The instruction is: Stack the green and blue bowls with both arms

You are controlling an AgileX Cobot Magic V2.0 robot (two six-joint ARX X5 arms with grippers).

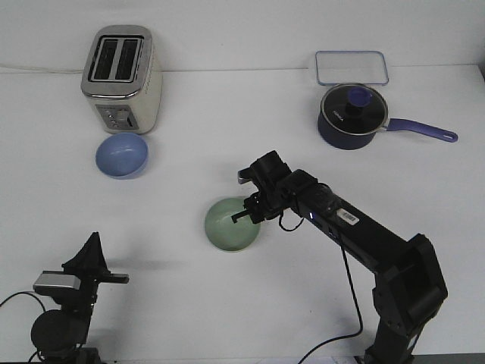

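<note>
White counter surface lies bare between the far things and the arms. A toaster stands near the far left corner, a navy saucepan far right. The blue bowl sits just before the toaster. The green bowl, mid-counter, has its rim gripped by the right claw. The left claw is seen closed at the near left edge. No writing can be read.
</note>
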